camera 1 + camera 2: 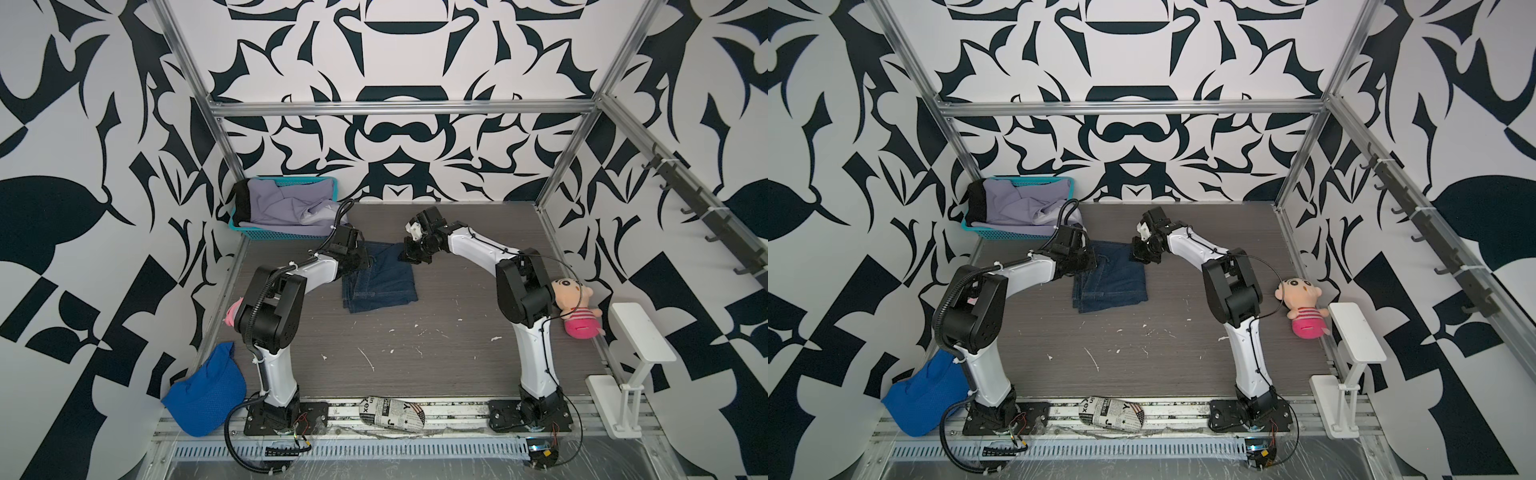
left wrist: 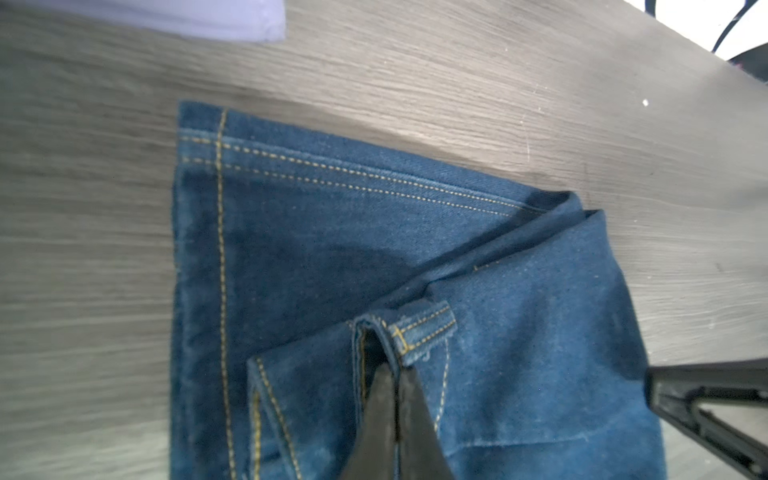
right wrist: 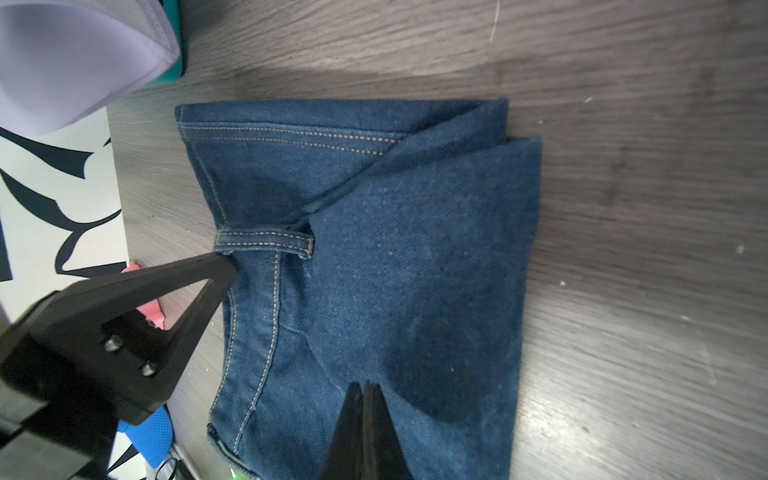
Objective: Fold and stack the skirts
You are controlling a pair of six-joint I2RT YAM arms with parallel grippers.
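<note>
My left gripper [image 2: 390, 370] pinches the denim skirt [image 2: 316, 249] beside its belt loop [image 2: 424, 328]; my right gripper [image 3: 363, 388] hovers closed over the denim.

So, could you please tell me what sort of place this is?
Most likely a robotics lab test cell: an aluminium frame boxes in the table, patterned panels serve as walls, and a slotted mounting rail runs along the front.

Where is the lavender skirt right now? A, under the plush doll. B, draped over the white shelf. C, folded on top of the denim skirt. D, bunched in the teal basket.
D: in a top view the lavender skirt lies bunched in the teal basket at the back left, apart from the denim skirt folded on the table.
</note>
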